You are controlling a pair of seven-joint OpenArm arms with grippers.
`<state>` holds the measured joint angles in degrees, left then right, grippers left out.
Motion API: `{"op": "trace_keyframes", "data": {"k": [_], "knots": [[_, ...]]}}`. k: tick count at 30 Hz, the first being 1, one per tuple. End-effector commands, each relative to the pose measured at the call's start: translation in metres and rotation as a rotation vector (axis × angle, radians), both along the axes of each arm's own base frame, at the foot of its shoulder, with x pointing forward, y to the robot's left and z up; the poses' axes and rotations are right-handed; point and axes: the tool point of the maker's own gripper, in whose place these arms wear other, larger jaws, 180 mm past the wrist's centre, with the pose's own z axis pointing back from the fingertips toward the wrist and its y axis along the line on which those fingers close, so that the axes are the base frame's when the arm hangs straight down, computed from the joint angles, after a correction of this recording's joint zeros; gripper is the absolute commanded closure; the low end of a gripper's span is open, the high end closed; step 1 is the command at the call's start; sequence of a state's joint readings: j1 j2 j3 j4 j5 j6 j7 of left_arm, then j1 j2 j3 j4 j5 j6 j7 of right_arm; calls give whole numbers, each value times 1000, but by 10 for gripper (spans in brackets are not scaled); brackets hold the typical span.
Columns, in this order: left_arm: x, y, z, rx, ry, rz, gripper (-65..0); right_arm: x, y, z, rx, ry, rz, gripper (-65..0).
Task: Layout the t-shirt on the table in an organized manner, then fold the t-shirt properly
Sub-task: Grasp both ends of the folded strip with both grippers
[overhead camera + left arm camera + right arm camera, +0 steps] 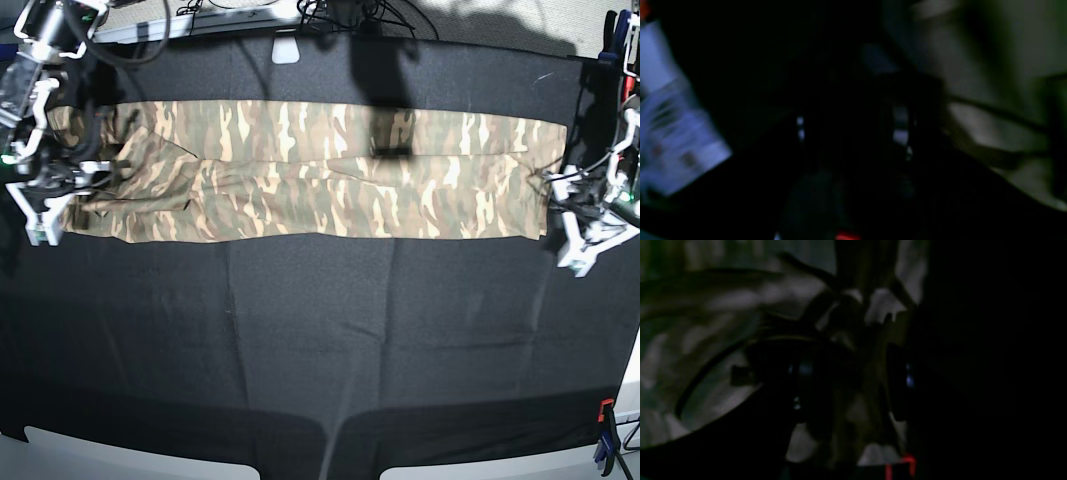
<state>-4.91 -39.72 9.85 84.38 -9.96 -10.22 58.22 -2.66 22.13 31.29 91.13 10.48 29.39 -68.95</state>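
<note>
The camouflage t-shirt (320, 170) lies as a long flat band across the far half of the black table (320, 350). My right gripper (70, 185) is at the shirt's left end. In the right wrist view, bunched fabric (857, 340) lies beyond its fingers, and the gripper (853, 326) is part open above the shirt. My left gripper (560, 200) is just off the shirt's right end. In the dark, blurred left wrist view the gripper (850, 126) hangs over bare black cloth with its fingers apart and nothing between them. The shirt (990, 83) is to its right.
White stands and cables line the table's far edge (285, 45). An orange and blue clamp (603, 440) sits at the near right corner. A pale blurred patch (670, 126) beyond the table edge shows at the left of the left wrist view.
</note>
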Motion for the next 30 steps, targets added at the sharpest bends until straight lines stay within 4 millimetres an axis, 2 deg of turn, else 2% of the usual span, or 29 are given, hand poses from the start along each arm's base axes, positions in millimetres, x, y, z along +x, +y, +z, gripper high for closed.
{"op": "trace_keyframes", "data": {"k": [1, 3, 6, 9, 11, 14, 17, 21, 25, 27, 30], "knots": [[16, 12, 20, 50, -80, 9, -255, 13, -14, 24, -44, -65, -2, -282], [25, 19, 32, 100, -152, 24, -255, 20, -27, 41, -51, -136, -77, -282], [40, 19, 57, 137, -282, 39, -255, 38, -43, 74, -29, -294, -189, -282], [52, 3, 87, 119, -401, 32, -255, 63, -39, 107, 83, -473, -185, -282], [59, -17, 109, 70, -474, 6, -255, 77, -16, 120, 177, -549, -71, -282], [62, -60, 137, -69, -555, -58, -255, 90, 33, 134, 337, -654, 129, -282], [61, -106, 151, -228, -609, -119, -255, 96, 74, 133, 469, -711, 222, -282], [53, -159, 138, -442, -551, -201, -255, 101, 114, 120, 581, -714, 240, -282], [31, -196, 113, -599, -441, -268, -255, 102, 138, 101, 610, -670, 232, -282], [21, -204, 101, -638, -408, -295, -255, 101, 145, 89, 602, -635, 219, -282], [13, -194, 71, -642, -357, -250, -255, 93, 149, 73, 597, -590, 199, -282]]}}
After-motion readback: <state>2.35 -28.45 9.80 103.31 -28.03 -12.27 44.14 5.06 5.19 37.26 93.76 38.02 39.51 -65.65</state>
